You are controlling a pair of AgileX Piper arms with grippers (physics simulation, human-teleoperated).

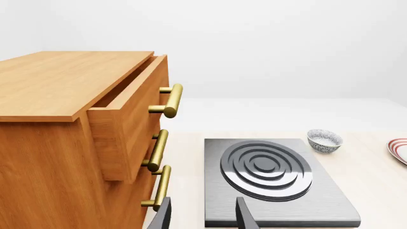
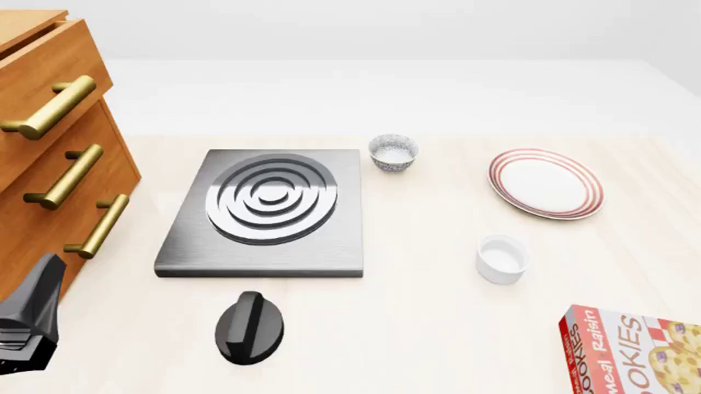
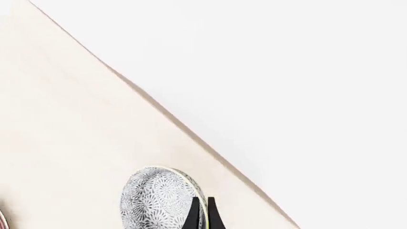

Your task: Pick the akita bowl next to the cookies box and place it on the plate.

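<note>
Beside the wooden cabinet (image 2: 44,123) the left gripper (image 1: 203,217) hangs spread and idle, because the work presumably lies off past the stove, apart from the bare plate (image 2: 546,182), where the akita bowl (image 3: 159,200) has its rim pinched between the right gripper (image 3: 201,217)'s fingers, seemingly for lifting.

Light: we see bright, even, diffuse | shadows: soft, faint under stove (image 2: 265,215) | glare: none | focus: sharp, no edge distortion
</note>
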